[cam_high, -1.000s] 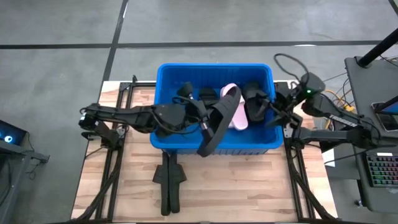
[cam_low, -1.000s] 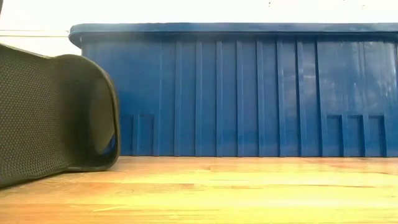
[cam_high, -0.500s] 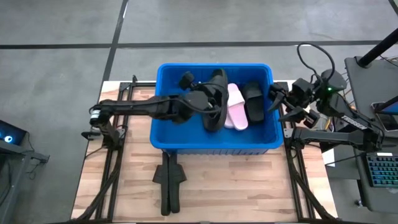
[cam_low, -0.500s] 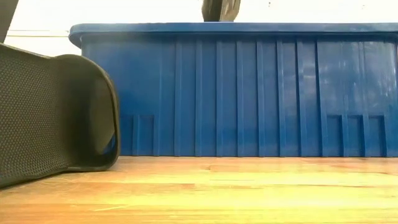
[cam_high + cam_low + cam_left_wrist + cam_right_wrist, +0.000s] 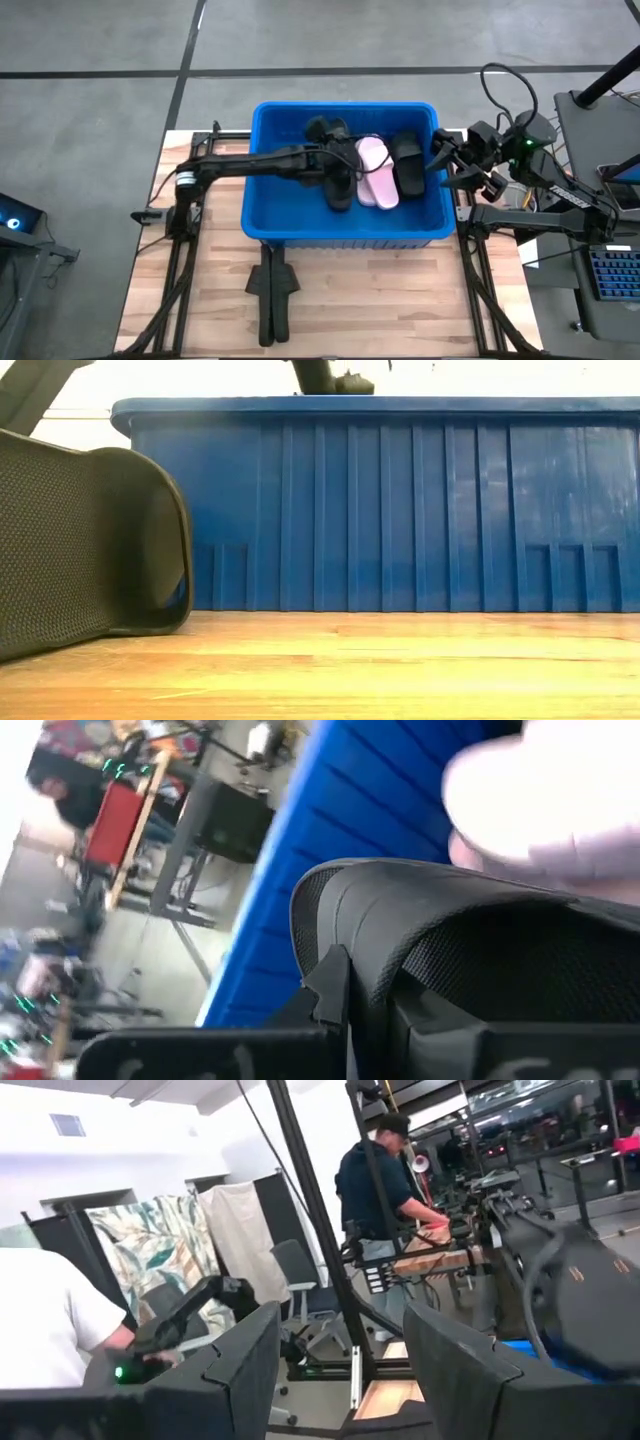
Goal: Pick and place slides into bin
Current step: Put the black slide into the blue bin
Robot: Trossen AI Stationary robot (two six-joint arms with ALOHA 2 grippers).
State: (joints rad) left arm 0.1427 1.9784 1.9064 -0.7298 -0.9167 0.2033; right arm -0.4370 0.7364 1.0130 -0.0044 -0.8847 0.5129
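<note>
I am reaching my left pincer (image 5: 338,168) into the large bright blue ribbed plastic bin (image 5: 262,190) at the table's far edge, pinching a black foam slide (image 5: 340,185), its long axis running far-to-near. Next, I judge, comes releasing it beside the pale pink slide (image 5: 372,170). My right pincer (image 5: 440,162) is hanging spread, empty, at the bin's right rim.

Left pincer (image 5: 335,172) tips hidden behind black slide (image 5: 340,185).

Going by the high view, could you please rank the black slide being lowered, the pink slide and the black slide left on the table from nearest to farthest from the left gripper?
1. Lowered black slide, inside the bin, in the left gripper.
2. Pink slide, beside it toward the right.
3. Black slide on the table, outside, before the bin's front wall.
</note>
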